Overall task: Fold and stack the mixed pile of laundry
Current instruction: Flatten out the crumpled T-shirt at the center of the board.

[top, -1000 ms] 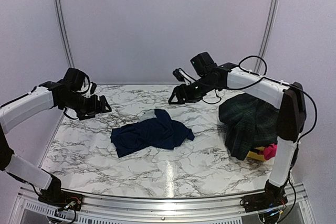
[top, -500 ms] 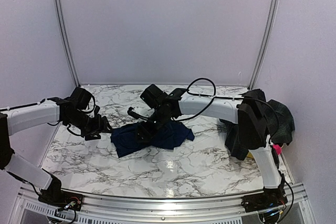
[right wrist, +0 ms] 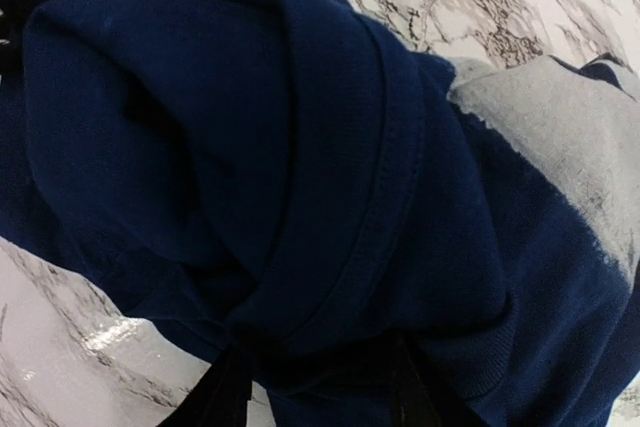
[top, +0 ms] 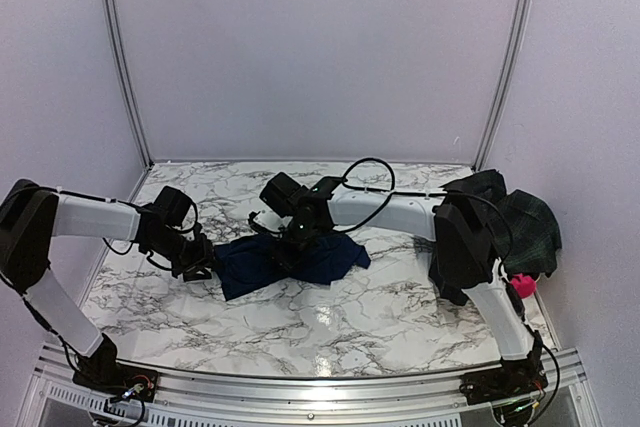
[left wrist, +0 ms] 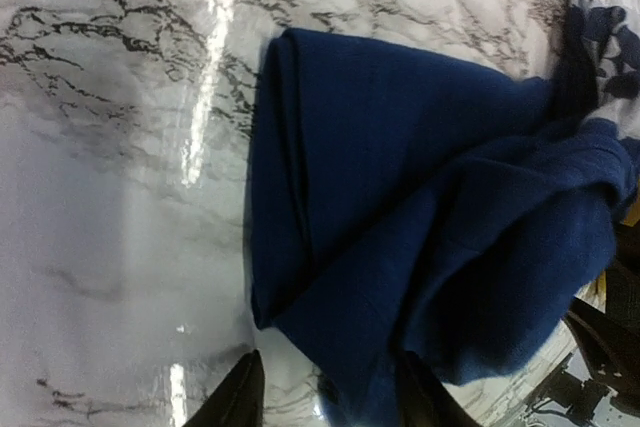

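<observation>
Here, both arms meet at the navy cloth (top: 335,259) in the middle of the table.
From above, the left gripper (top: 200,267) is at its left edge and the right gripper (top: 290,245) is on top. Left wrist: fingers (left wrist: 240,397) apart, with the cloth's edge between them. Right wrist: fingers (right wrist: 222,397) on each side of a thick bunch; I cannot tell if they squeeze.

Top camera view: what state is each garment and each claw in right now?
navy cloth: crumpled, not folded.
plaid garment: heaped at the right edge, unfolded.
pink piece: mostly hidden under the plaid garment.
left claw: open, straddling the navy cloth's edge.
right claw: open, down on the navy cloth.
</observation>
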You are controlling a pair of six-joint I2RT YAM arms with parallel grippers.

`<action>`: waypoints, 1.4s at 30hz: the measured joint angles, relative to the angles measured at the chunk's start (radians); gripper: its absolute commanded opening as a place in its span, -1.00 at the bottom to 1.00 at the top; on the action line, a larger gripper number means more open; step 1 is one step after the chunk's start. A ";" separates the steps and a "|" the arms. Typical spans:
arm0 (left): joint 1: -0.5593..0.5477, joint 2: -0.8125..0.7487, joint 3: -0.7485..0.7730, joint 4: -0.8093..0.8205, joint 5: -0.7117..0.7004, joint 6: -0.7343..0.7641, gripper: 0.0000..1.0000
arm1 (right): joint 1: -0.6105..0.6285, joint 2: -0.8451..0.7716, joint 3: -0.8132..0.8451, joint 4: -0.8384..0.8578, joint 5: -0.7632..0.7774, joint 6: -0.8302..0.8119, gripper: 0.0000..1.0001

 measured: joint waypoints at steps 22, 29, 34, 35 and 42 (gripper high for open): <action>0.161 -0.228 0.227 -0.168 -0.082 0.079 -1.00 | -0.135 -0.576 -0.298 0.022 0.027 0.172 -1.00; 0.182 -0.209 0.284 -0.260 -0.052 0.182 -1.00 | -0.379 -0.828 -0.837 0.095 -0.013 0.282 -1.00; 0.179 -0.145 0.260 -0.282 -0.054 0.220 -1.00 | -0.386 -0.771 -0.995 0.051 -0.027 0.299 0.00; 0.180 -0.134 0.255 -0.289 -0.061 0.221 -1.00 | -0.381 -0.769 -0.993 0.052 -0.026 0.296 0.03; 0.204 -0.056 0.252 -0.304 -0.136 0.204 -1.00 | -0.264 -0.808 -0.892 0.062 -0.011 0.201 -0.01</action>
